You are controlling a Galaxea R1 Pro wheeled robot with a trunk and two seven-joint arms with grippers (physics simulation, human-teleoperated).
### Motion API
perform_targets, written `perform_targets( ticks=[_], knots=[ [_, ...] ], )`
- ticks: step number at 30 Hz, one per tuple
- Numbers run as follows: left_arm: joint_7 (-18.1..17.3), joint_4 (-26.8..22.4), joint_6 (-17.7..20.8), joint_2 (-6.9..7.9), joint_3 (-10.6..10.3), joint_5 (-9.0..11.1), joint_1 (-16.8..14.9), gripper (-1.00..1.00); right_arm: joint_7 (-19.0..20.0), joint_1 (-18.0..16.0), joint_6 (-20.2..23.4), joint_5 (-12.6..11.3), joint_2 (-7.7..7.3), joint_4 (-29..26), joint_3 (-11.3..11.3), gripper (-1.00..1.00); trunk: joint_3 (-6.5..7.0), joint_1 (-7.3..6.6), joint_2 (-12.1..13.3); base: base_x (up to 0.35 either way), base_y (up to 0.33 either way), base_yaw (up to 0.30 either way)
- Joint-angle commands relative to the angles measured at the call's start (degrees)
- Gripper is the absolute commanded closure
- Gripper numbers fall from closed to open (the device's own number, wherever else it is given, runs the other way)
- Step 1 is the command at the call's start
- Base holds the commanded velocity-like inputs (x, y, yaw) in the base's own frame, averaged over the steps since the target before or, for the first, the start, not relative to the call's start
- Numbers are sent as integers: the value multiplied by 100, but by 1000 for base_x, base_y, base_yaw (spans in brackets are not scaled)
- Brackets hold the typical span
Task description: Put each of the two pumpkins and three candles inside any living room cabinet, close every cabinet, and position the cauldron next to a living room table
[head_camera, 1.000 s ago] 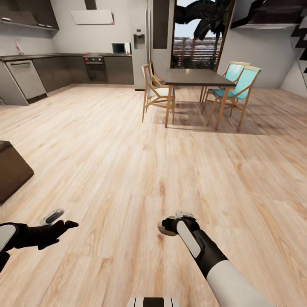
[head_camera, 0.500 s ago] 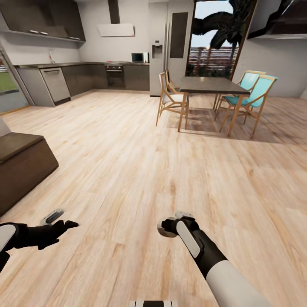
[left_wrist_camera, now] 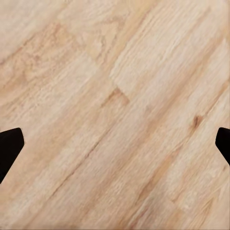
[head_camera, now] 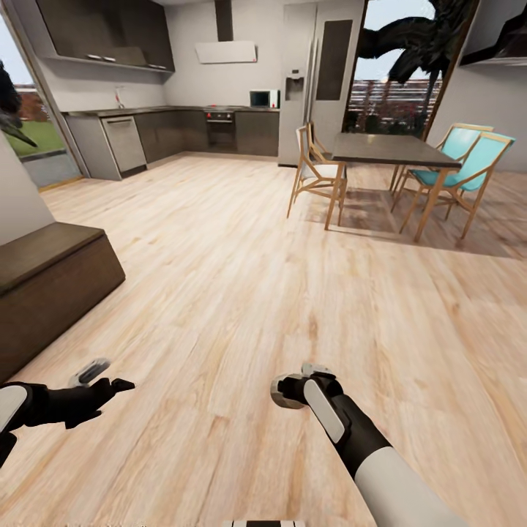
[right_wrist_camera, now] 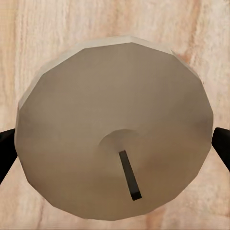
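Note:
My right gripper hangs low over the wooden floor, shut on a squat grey-beige candle. In the right wrist view the candle shows its round face and dark wick, with a black fingertip at each side. My left gripper is open and holds nothing; its wrist view has bare floorboards between the fingertips. At the left stands a low dark brown unit, apparently the end of the cabinet; no drawer fronts show from here. The pumpkins, the cauldron and the table are out of view.
A dark dining table with wooden chairs and turquoise chairs stands far right. Kitchen cupboards and a fridge line the back wall. A glass door is at far left. Wide open floor lies ahead.
The whole view has swung to the left, bringing more of the brown unit and the glass door into sight. Both arms keep their pose; the candle stays in the right gripper.

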Motion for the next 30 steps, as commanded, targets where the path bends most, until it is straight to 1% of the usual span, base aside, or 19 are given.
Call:
perform_targets(
  ticks=[1, 16, 30],
  knots=[
    [0, 0, 1, 0, 0, -2, 0, -100, 6, 0, -2, -6, 0, 0, 4, 100, 10, -23, 41, 0, 0, 182],
    [0, 0, 6, 0, 0, -2, 0, -100, 15, 0, -22, 12, 21, -18, 16, 100, 162, -352, 643, 0, 0, 183],
    [0, 0, 9, 0, 0, -2, 0, -100, 4, 0, -36, 18, 29, -18, 17, 100, 373, -660, 1205, 0, 0, 272]
  ],
)
